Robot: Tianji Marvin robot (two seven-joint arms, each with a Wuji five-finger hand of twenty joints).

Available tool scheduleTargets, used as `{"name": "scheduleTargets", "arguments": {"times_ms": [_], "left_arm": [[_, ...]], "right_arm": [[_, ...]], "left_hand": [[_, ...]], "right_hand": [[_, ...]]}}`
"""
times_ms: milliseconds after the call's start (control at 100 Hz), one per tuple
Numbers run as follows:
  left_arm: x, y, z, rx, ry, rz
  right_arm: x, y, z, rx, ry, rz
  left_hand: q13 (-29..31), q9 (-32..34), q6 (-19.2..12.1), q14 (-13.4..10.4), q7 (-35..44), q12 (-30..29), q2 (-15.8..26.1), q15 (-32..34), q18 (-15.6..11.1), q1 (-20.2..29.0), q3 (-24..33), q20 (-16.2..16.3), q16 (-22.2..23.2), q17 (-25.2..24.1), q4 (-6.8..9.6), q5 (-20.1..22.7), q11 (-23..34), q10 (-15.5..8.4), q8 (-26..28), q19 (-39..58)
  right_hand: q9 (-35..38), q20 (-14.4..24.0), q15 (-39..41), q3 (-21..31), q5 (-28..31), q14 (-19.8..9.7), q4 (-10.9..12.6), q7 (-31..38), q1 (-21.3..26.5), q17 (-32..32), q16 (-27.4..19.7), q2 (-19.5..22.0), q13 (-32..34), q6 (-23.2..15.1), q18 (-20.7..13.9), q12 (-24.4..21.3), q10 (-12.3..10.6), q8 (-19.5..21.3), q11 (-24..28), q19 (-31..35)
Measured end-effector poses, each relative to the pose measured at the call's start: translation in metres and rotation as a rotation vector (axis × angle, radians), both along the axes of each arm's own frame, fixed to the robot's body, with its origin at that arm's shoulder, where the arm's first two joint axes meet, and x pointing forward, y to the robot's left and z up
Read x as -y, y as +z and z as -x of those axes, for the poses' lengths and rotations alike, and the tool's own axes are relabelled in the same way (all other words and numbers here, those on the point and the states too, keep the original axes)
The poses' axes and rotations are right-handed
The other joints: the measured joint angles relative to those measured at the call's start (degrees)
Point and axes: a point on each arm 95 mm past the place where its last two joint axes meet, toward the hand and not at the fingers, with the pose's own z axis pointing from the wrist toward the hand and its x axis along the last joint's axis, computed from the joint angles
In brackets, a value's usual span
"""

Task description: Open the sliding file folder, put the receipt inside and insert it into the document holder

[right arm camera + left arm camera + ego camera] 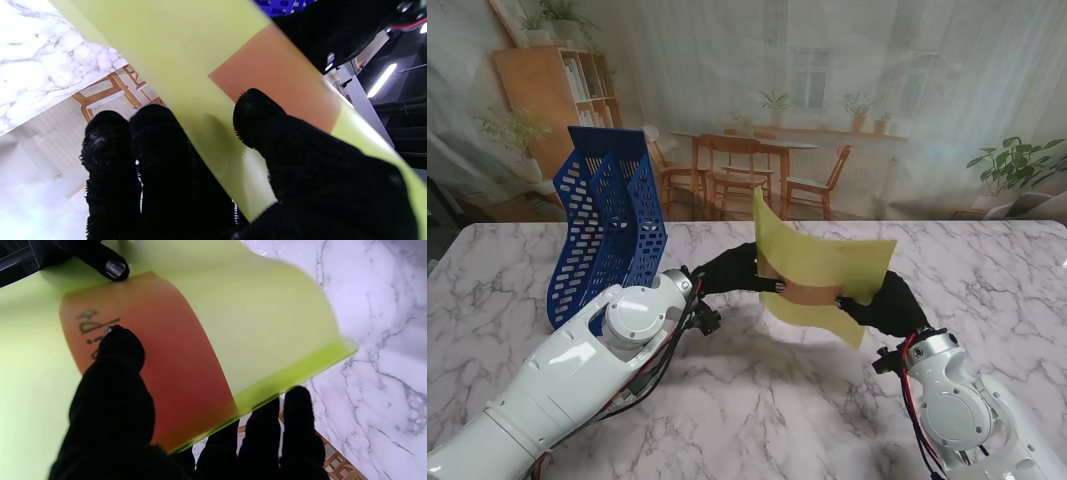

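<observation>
So the white grey-veined marble table [757,400] fills most of the stand's view, with the tall blue perforated plastic document holder [612,220] standing upright around 10 o'clock from the middle, its slots open upward and leaning a bit away from me. Dead centre, held up off the table, is the translucent yellow-green plastic sliding file folder [827,275]; it's thin, glossy and floppy, long axis running left-right, bowed into a wave with its left edge curling up. An orange-brown paper receipt [807,293] with dark handwriting shows through it. The black-gloved left hand [727,270] is still closing on the folder's left part, thumb on the receipt area, and the black-gloved right hand [882,305] clamps its right end at about 4 o'clock.
</observation>
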Motion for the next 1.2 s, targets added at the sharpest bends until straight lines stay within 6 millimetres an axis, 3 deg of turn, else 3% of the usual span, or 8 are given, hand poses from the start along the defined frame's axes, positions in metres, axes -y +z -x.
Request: {"name": "scheduleTargets", "arguments": {"times_ms": [120,280,390,570,870,1020,1090,1200], "left_arm": [[0.0,0.0,0.001,-0.012,0.009,-0.004],[0.0,-0.002,0.002,-0.008,0.022,-0.003],[0.002,-0.003,0.003,-0.004,0.046,0.017],[0.005,-0.006,0.004,-0.085,0.076,0.073],[0.005,-0.006,0.008,-0.092,0.081,0.099],[0.005,-0.004,0.013,-0.081,0.079,0.121],[0.006,-0.004,0.015,-0.078,0.063,0.127],[0.007,-0.005,0.018,-0.101,0.023,0.132]], "right_arm": [[0.003,0.0,-0.003,0.027,-0.035,-0.019],[0.005,-0.001,-0.005,0.028,-0.049,-0.032],[0.005,-0.001,-0.006,0.026,-0.057,-0.034],[0.002,-0.002,-0.01,0.005,-0.067,-0.042],[0.002,-0.003,-0.014,0.017,-0.098,-0.06],[0.002,-0.004,-0.014,0.019,-0.117,-0.08],[0.002,-0.004,-0.015,0.006,-0.122,-0.098],[0.001,-0.005,-0.015,-0.002,-0.122,-0.097]], "left_hand": [[1.02,-0.23,2.15,0.77,22.55,6.2,-0.24,4.03,0.54,2.27,-1.74,3.05,8.14,1.44,-0.04,20.03,2.65,0.21,15.51,8.38],[-7.1,-4.41,8.24,2.21,40.58,0.86,-0.35,-4.58,1.88,1.74,-1.92,-1.22,-1.04,-2.15,-0.04,29.07,-4.06,0.02,19.85,-3.02],[-9.81,0.04,7.21,1.55,34.92,-2.04,-0.84,-5.08,1.64,3.08,-1.8,-3.01,-5.55,-0.58,-0.04,28.52,-4.11,1.39,14.88,-6.0],[3.45,13.2,3.72,-1.17,13.24,-2.12,2.28,-0.64,1.82,8.78,-1.8,-2.97,-6.21,6.69,-0.05,19.83,-1.92,0.58,8.35,-2.83],[21.09,31.66,5.51,-1.5,28.67,1.99,3.7,9.66,6.68,12.95,-3.48,-2.2,-3.19,18.08,-2.2,29.11,3.55,-0.81,9.91,10.45],[18.39,32.04,4.9,-1.34,30.04,2.53,3.83,10.4,5.62,13.68,-2.39,-1.47,-3.14,15.16,-1.62,29.76,3.82,-1.49,10.65,13.28],[12.91,27.47,3.58,-1.84,29.06,1.19,3.85,6.35,1.04,12.29,-1.6,-1.45,-3.49,9.27,-0.15,29.59,2.85,-2.15,10.65,10.62],[3.0,16.63,4.31,-1.74,28.42,-0.58,3.62,1.7,-0.32,10.02,-0.71,-1.53,-4.74,2.5,0.64,29.75,-0.14,-2.06,11.33,3.49]], "right_hand": [[-0.1,0.0,0.34,0.03,0.0,0.0,0.11,0.0,0.55,-0.18,0.02,0.0,0.0,0.0,0.04,0.0,0.06,0.0,0.0,0.0],[-0.12,0.0,0.34,0.03,0.0,0.0,0.11,0.0,0.55,-0.36,-0.4,0.0,0.0,0.0,0.07,0.0,0.06,0.0,0.0,0.0],[-0.12,0.0,0.34,0.03,0.0,0.0,0.11,0.0,0.55,-0.74,-0.68,0.0,0.0,0.0,0.27,0.0,0.06,0.0,0.0,0.0],[-0.23,0.0,0.33,0.28,-0.37,0.01,0.37,0.0,0.57,-0.82,-1.26,0.5,0.0,0.0,0.61,0.0,0.1,0.13,0.0,0.0],[-2.37,0.0,-4.01,0.52,-2.27,1.48,0.77,0.0,0.6,-2.85,-2.68,1.71,-1.16,0.49,1.41,-1.01,0.08,0.65,0.0,-1.33],[-2.39,0.0,-5.74,-0.04,-2.31,1.56,0.77,0.0,0.6,-2.9,-2.86,1.73,-1.28,0.53,1.43,-1.56,0.08,0.65,0.0,-1.64],[-2.4,0.0,-6.18,-0.12,-2.31,1.57,0.77,0.0,0.6,-2.9,-2.88,2.39,-1.28,0.53,1.44,-1.59,0.08,0.65,0.0,-1.64],[-2.4,0.0,-6.21,-0.7,-2.31,1.6,0.77,-0.22,0.6,-2.91,-2.91,2.43,-1.28,0.53,1.46,-1.62,0.08,0.15,0.0,-1.64]]}}
